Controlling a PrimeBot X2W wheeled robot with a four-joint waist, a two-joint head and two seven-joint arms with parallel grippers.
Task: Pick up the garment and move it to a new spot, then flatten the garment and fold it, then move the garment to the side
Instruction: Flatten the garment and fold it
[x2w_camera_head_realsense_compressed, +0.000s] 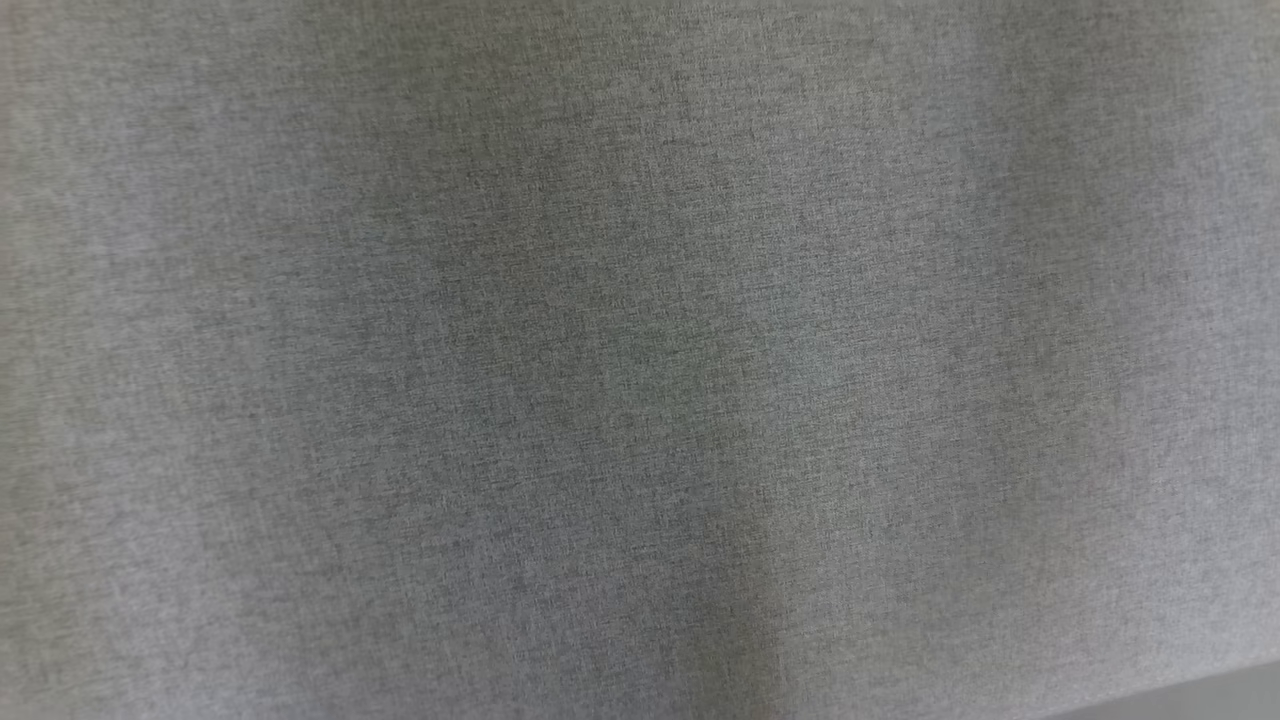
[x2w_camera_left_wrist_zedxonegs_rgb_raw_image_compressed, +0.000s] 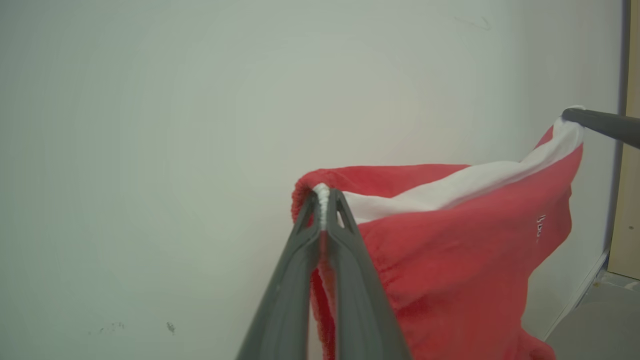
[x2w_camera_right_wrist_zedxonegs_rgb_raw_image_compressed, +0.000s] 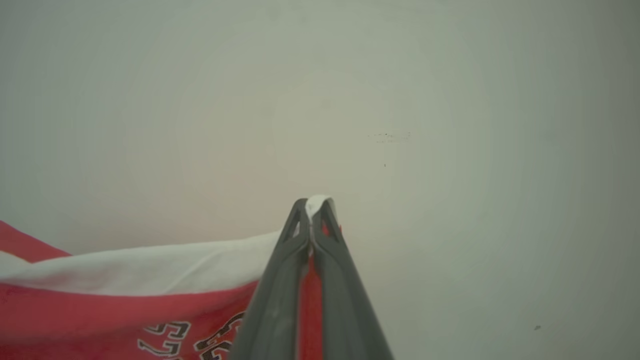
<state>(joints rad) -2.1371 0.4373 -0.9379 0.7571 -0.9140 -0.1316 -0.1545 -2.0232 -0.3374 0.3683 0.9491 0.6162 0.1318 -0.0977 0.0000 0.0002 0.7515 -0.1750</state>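
Left pincer (x2w_camera_left_wrist_zedxonegs_rgb_raw_image_compressed: 324, 197) and right pincer (x2w_camera_right_wrist_zedxonegs_rgb_raw_image_compressed: 314, 210), at its three o'clock, each clamp the garment (x2w_camera_left_wrist_zedxonegs_rgb_raw_image_compressed: 450, 250) aloft, probably mid-carry; next needs level lowering.

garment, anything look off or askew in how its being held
No damage shows. The red garment hangs by its white band, pinched in the shut left tool and right tool. One oddity: the cloth bunches in a wad at the left tool, so that corner isn't spread flat.
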